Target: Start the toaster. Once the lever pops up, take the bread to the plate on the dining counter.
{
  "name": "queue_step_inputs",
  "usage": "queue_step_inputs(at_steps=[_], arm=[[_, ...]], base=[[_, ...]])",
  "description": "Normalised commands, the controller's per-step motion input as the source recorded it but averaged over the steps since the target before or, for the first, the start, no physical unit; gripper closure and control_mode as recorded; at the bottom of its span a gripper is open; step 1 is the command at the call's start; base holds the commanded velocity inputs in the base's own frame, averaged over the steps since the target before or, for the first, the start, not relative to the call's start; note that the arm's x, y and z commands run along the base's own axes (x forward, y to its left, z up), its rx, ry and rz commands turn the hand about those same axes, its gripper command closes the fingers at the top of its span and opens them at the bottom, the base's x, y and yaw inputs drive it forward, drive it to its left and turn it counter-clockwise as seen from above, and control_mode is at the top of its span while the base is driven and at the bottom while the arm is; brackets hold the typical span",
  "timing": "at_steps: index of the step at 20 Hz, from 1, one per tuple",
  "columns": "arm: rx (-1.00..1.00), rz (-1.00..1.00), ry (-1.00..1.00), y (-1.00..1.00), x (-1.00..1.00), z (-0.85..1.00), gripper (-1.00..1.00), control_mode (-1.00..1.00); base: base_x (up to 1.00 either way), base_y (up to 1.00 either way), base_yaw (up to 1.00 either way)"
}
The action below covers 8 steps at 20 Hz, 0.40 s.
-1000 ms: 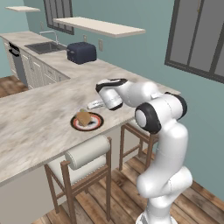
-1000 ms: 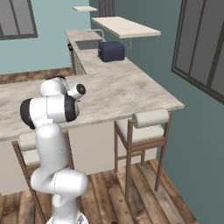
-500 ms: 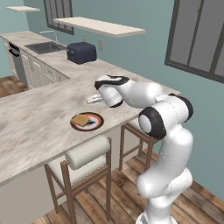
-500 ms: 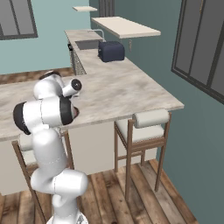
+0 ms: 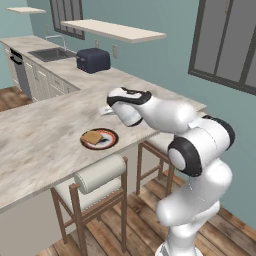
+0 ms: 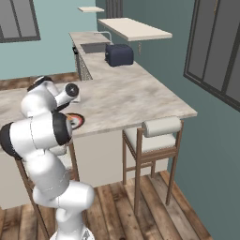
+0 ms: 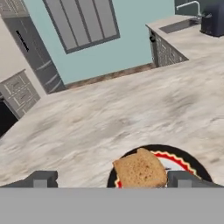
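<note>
Bread [image 5: 92, 137] is seen lying on the plate [image 5: 111, 142] (dining counter [image 5: 40, 135]); gripper [image 7: 111, 179] is spread wide, holding nothing.

No legible text, label, brand, number or sign appears on any surface in the three views.
</note>
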Motion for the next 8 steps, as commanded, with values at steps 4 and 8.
queue_step_inputs(at_steps=[4, 8], arm=[[0.0, -0.15, 0.0, 0.0, -0.57, 0.34, -1.0, -1.0], [0.0, -0.15, 0.0, 0.0, -0.56, 0.34, -1.0, -1.0]], base=[[0.0, 0.0, 0.0], [0.0, 0.0, 0.0]])
